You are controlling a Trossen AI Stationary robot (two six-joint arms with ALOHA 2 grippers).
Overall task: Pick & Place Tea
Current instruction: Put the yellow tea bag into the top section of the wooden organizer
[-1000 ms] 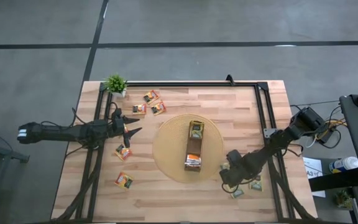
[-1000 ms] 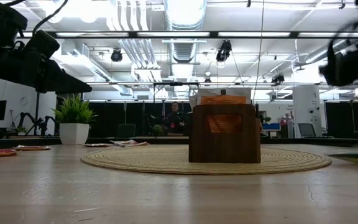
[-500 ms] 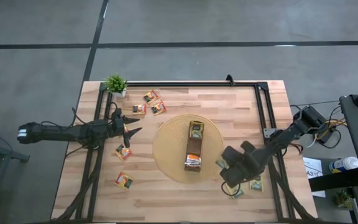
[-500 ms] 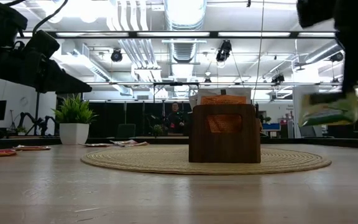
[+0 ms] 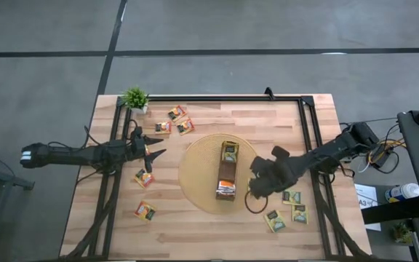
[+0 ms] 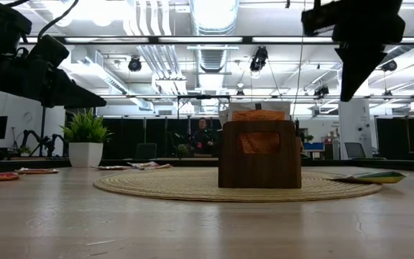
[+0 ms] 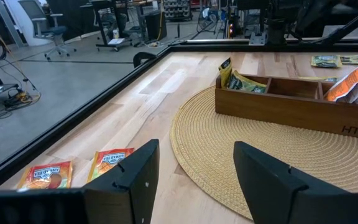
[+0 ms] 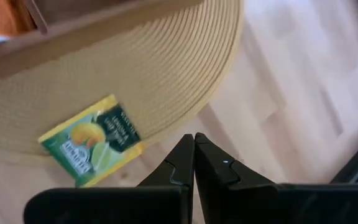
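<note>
My right gripper (image 8: pixel 194 138) is shut and holds nothing; it hangs above the round woven mat's right rim (image 5: pixel 252 188), well above the table in the low view (image 6: pixel 347 93). Just ahead of its fingertips a green-and-yellow tea sachet (image 8: pixel 92 148) lies flat, partly on the mat's edge (image 6: pixel 374 176). The long wooden box (image 5: pixel 226 171) sits on the mat with sachets in its compartments. More green-and-yellow sachets (image 5: pixel 291 196) lie on the table to the right, orange ones (image 5: pixel 144 177) to the left. My left gripper (image 5: pixel 153 150) waits open near the mat's left side (image 7: pixel 194 163).
A small potted plant (image 5: pixel 135 98) stands at the far left corner. Black frame rails (image 5: pixel 308 138) run along the table's left, right and far sides. Bare wood (image 5: pixel 209 233) lies near the front edge. A person sits far off in the room (image 6: pixel 203 137).
My right gripper has risen from the table's right side with a green-and-yellow sachet and moved left toward the box. The sachet, seen hanging under the gripper half a second ago, has come free and now lies at the mat's right rim.
</note>
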